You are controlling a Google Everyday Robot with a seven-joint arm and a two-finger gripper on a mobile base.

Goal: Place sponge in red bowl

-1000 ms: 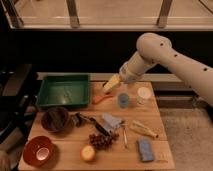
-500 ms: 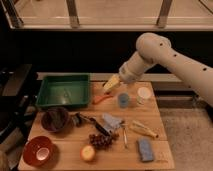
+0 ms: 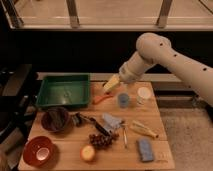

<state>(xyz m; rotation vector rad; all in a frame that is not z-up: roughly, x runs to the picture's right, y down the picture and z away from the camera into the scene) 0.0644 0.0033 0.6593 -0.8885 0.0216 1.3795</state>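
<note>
Your gripper (image 3: 111,85) hovers wide open and empty near the green tray (image 3: 65,93). The sponge (image 3: 145,149) lies well apart from the red bowl (image 3: 29,148).

A green tray (image 3: 64,92) is sitting at the back left of the table (image 3: 67,147), with a brown bowl (image 3: 56,119) lying just in front of it. An apple (image 3: 88,153) is resting near the front edge, grapes (image 3: 102,140) just beside it (slightly behind). A blue cup (image 3: 123,100) and a white cup (image 3: 143,94) are standing side by side.
</note>
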